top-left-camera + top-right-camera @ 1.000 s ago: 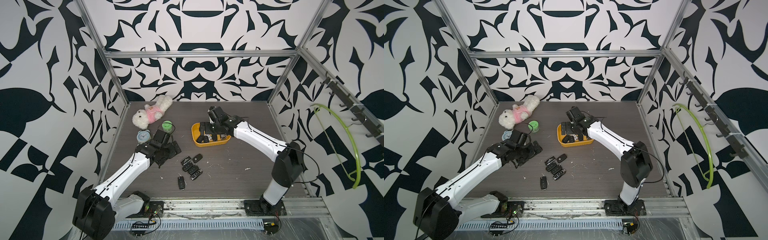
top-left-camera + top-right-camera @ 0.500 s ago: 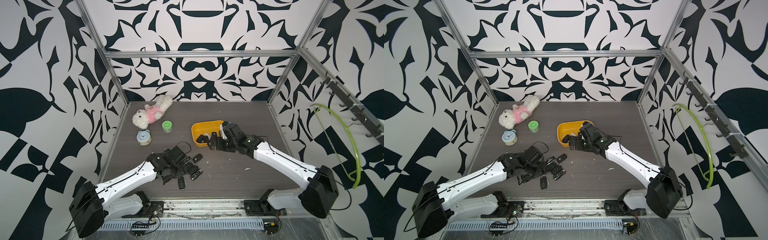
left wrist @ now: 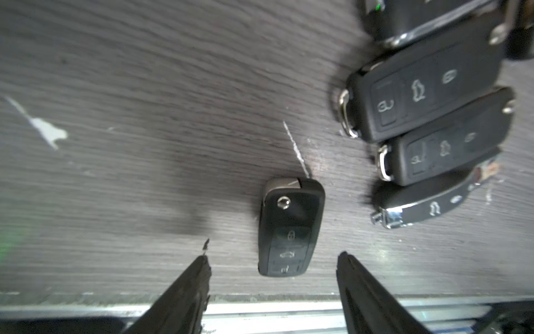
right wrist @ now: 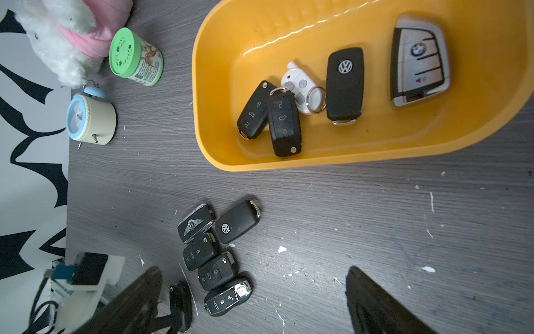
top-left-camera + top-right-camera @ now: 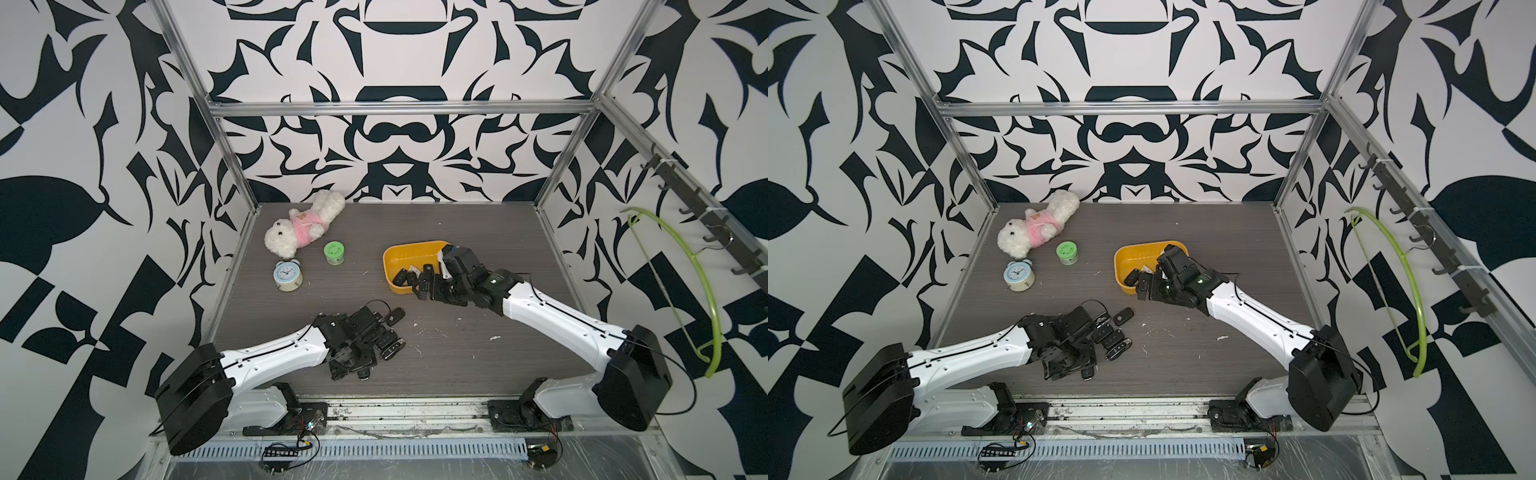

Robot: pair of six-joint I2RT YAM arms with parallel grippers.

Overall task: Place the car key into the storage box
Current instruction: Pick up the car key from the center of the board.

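Left gripper [image 3: 273, 258], jaws spread, straddles the end of a black car key [image 3: 290, 228] without touching it, close to the table's [image 3: 115, 86] front edge. Other keys [image 3: 427, 95] lie just beside. Right gripper [image 4: 251, 271], wide open and empty, hovers by the yellow storage box [image 4: 219, 86] near the table's middle.

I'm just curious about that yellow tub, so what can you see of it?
The storage box is a shallow yellow-orange tub of glossy plastic with rounded corners and no lid. It sits upright on the dark wood-grain table. Inside lie five car keys: two overlapping black flip keys, a small white fob with a ring, a black VW key and a silver BMW key.
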